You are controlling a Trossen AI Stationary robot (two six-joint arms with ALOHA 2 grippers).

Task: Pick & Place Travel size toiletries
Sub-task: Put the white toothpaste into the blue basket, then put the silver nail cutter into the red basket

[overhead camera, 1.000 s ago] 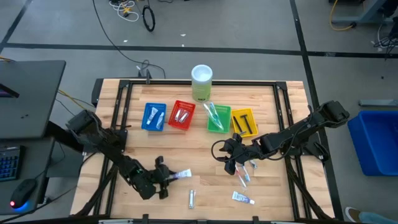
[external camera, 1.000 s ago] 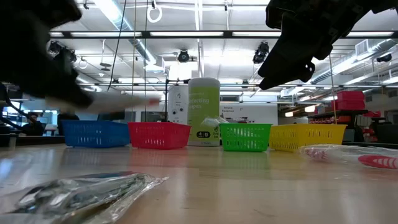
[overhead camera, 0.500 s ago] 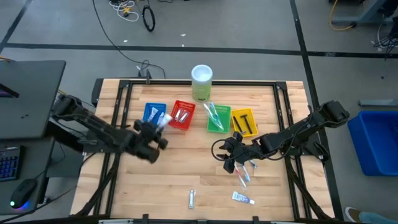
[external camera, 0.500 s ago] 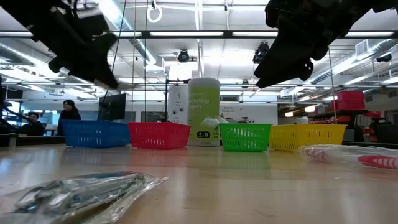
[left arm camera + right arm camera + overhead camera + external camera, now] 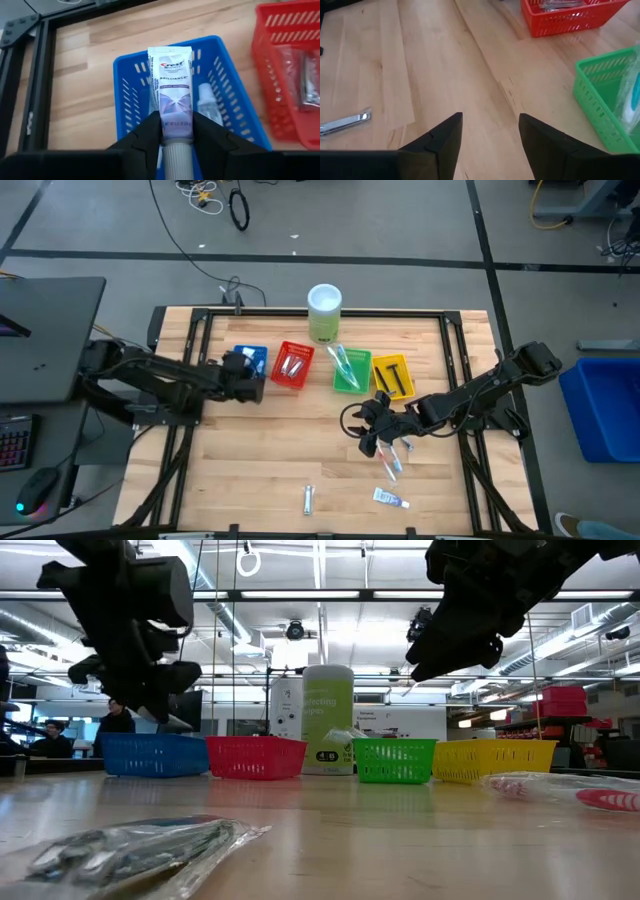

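Overhead, table-level, wrist views; shared blue tray (image 5: 130, 75).

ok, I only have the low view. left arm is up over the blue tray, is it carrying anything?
Observer: Yes. The left gripper is shut on a toothpaste tube, seen from its wrist camera.
Operator: Lined up with the tray?
Observer: The tube hangs above the inside of the blue tray, not its rim.
Operator: Tray empty?
Observer: No, another small white tube already lies in it.
Operator: And the right?
Observer: The right gripper is open, holding nothing, over bare wood near the green tray.
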